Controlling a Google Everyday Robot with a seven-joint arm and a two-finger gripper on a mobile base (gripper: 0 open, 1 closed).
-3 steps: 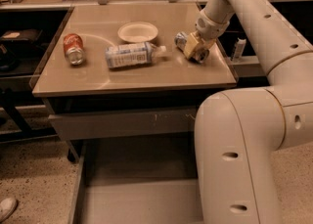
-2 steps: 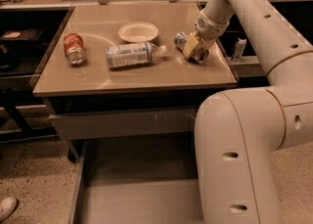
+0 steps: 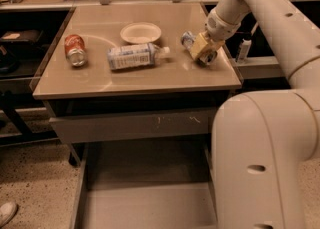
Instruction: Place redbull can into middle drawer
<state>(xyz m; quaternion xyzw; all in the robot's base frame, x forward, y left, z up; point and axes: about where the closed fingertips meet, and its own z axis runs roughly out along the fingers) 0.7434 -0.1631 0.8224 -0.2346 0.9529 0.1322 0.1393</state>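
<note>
The redbull can (image 3: 188, 38) lies on its side at the right end of the tan countertop (image 3: 100, 80); one silver end shows at its upper left and the other at its lower right. My gripper (image 3: 202, 48) is down on the middle of the can and covers its body. The middle drawer (image 3: 145, 205) is pulled out below at the bottom of the view, a long grey tray with a plain floor and low side walls. My arm's large white links hide its right part.
A white-labelled plastic bottle (image 3: 134, 56) lies on its side mid-counter. An orange-red soda can (image 3: 75, 49) lies at the left. A shallow white bowl (image 3: 140, 32) sits behind the bottle. A closed drawer front with pale scratches (image 3: 135, 124) sits under the counter.
</note>
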